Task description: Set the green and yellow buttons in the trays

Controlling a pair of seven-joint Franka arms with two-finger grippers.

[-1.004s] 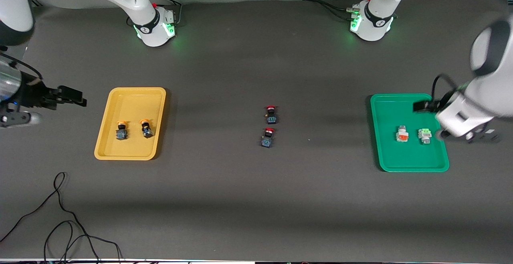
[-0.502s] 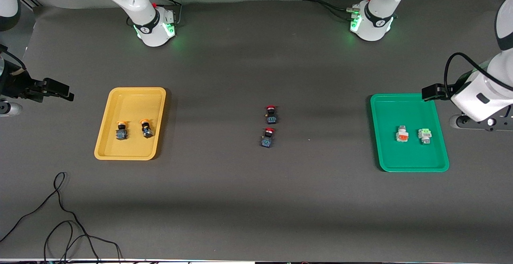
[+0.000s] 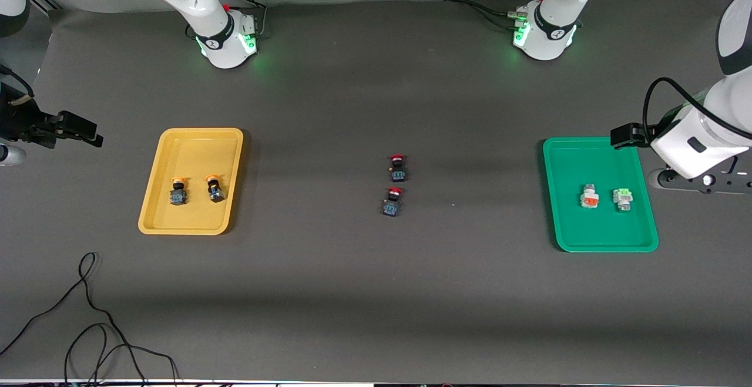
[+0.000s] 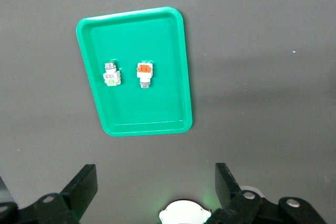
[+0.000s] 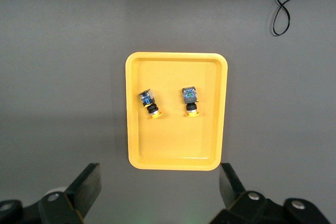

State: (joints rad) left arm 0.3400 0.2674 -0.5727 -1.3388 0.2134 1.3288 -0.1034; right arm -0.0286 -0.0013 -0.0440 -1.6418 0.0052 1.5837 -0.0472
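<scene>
Two yellow-capped buttons (image 3: 178,191) (image 3: 214,188) lie side by side in the yellow tray (image 3: 191,143). The right wrist view shows the yellow tray (image 5: 173,148) and both buttons (image 5: 149,103) (image 5: 190,100) from above. In the green tray (image 3: 587,158) lie a white button with an orange-red face (image 3: 589,197) and one with a light-green face (image 3: 623,198). My left gripper (image 4: 154,174) hangs open and empty, high over the table beside the green tray (image 4: 157,35). My right gripper (image 5: 160,171) is open and empty, high beside the yellow tray.
Two red-capped dark buttons (image 3: 398,167) (image 3: 392,201) stand on the bare mat midway between the trays. A black cable (image 3: 88,316) loops near the front edge at the right arm's end. The arm bases (image 3: 226,40) (image 3: 543,34) stand along the back.
Both arms have drawn away from the trays toward their own ends of the table. The left hand has risen near the green tray's edge. All buttons stay put.
</scene>
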